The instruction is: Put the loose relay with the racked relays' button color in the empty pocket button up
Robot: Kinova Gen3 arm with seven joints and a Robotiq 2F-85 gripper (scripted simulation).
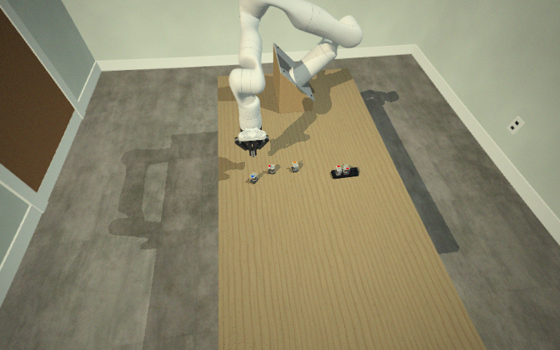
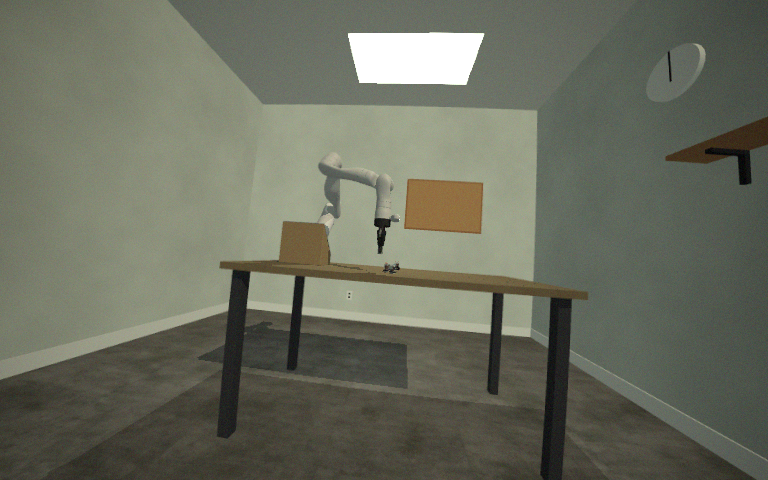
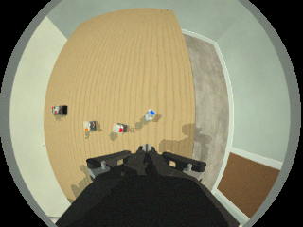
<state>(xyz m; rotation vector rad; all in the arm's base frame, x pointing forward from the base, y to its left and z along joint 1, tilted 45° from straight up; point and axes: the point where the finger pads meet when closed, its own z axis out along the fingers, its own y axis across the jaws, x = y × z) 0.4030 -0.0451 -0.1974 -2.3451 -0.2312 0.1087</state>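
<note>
The black rack (image 1: 353,175) (image 3: 60,110) lies on the table and holds two relays with red buttons (image 1: 343,168); its third pocket at the right end is empty. Three loose relays stand to its left: one with an orange button (image 1: 294,165) (image 3: 89,127), one with a red button (image 1: 270,168) (image 3: 119,129) and one with a blue button (image 1: 253,177) (image 3: 150,115). My gripper (image 1: 252,153) (image 2: 380,249) (image 3: 146,148) is shut and empty. It hangs well above the table, behind the blue and red loose relays.
A tan wedge-shaped block (image 1: 282,88) (image 2: 303,243) carries the arm's base at the far end of the long wooden table (image 1: 330,267) (image 2: 453,279). The table's left edge lies close to the blue-button relay.
</note>
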